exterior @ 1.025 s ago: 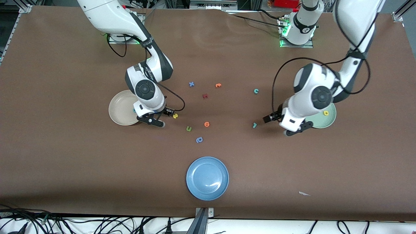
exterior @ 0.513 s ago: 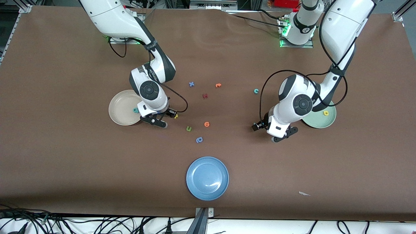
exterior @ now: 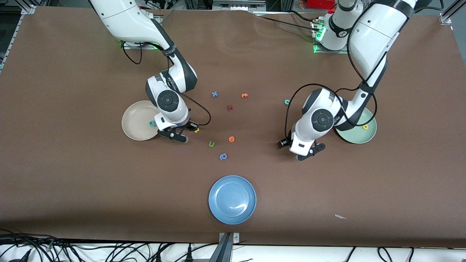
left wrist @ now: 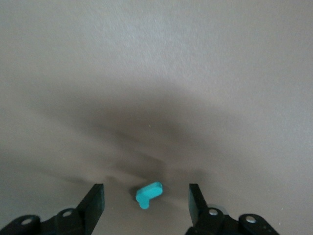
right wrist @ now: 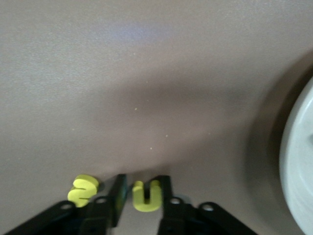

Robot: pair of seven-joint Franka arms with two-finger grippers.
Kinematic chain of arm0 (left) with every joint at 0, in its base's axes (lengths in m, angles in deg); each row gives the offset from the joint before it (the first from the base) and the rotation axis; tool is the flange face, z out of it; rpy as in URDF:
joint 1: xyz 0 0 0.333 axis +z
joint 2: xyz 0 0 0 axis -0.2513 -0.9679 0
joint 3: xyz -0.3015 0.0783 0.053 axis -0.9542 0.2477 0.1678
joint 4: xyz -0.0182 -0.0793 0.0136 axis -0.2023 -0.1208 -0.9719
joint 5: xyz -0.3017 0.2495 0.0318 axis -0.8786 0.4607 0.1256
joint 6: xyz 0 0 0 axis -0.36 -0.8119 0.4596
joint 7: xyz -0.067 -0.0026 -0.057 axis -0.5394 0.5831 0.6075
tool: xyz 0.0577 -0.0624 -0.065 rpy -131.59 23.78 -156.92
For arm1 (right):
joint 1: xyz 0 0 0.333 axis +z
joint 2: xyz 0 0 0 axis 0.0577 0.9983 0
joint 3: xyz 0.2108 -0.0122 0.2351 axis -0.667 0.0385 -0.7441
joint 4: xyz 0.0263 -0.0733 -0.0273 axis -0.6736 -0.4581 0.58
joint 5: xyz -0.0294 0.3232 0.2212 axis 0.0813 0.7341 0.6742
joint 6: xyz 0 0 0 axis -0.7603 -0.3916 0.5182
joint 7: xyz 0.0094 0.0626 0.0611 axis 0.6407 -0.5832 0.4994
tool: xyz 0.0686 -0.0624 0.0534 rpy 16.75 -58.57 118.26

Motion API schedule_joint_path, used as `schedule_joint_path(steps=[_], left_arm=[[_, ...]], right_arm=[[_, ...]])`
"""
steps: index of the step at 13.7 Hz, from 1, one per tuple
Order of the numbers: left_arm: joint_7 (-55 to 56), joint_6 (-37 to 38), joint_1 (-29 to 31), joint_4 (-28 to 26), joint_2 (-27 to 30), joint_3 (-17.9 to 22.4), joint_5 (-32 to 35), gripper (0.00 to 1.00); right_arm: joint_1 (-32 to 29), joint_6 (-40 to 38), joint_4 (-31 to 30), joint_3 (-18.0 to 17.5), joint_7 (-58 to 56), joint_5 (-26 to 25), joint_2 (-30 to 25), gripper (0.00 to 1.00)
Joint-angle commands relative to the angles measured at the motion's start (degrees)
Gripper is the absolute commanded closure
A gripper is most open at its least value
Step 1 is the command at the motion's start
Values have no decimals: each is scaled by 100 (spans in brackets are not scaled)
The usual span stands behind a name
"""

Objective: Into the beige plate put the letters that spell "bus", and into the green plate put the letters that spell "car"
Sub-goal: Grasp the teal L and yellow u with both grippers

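Observation:
My right gripper [right wrist: 142, 196] is down on the table beside the beige plate [exterior: 135, 120], closing on the yellow "u" [right wrist: 146, 197]. The yellow "s" [right wrist: 83, 190] lies just outside one finger. A teal "b" [exterior: 151, 123] rests in the beige plate, whose rim [right wrist: 299, 181] shows in the right wrist view. My left gripper [left wrist: 145, 201] stands open low over the table, and the teal "r" [left wrist: 149, 194] lies flat between its fingers, touching neither. The teal "c" [exterior: 287, 102] lies on the table nearby. The green plate [exterior: 360, 136] holds the yellow "a" [exterior: 365, 127].
Between the arms lie loose letters: a green one [exterior: 211, 144], an orange one [exterior: 231, 139], a blue rounded one [exterior: 223, 157], a blue "x" [exterior: 214, 94], another orange one [exterior: 244, 95] and a red one [exterior: 229, 107]. The blue plate [exterior: 232, 199] sits nearest the front camera.
My left arm has swung from the green plate to over the teal "r", its fingers narrowing a little. My right gripper's fingers have closed in on the yellow "u".

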Motion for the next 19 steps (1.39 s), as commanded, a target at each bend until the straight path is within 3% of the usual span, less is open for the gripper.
schedule_joint_path(steps=[1,5,7,9,12,13,14,15,19], left_arm=[[304,11,-248,157,-182,135,182,25],[313,11,-345,157,-199,276,322,29],[313,11,-336,157,-217,276,375,32],[322,11,-336,166,-217,276,375,36],[427,11,-345,166,-226,276,366,48],[480,11,-345,166,-234,276,375,51],[480,11,-345,166,-243,258,375,55],[480,11,-345,166,-243,258,375,58],[480,11,-345,166,-270,258,375,78]], right_arm=[[39,15,-112,28,4,29,5,87],[-5,-518,107,142,-276,-33,-284,88],[-14,-1300,301,510,-1047,-24,-460,87],[-23,-1549,223,888,-1759,2,-635,87],[-23,-1647,48,1170,-2131,11,-724,85],[-40,-1612,-32,1232,-2158,11,-707,75],[-58,-1655,-41,1319,-2149,63,-672,12],[-128,-1664,-33,1320,-2158,72,-672,0],[-120,-1673,169,1110,-2105,273,-689,0]])
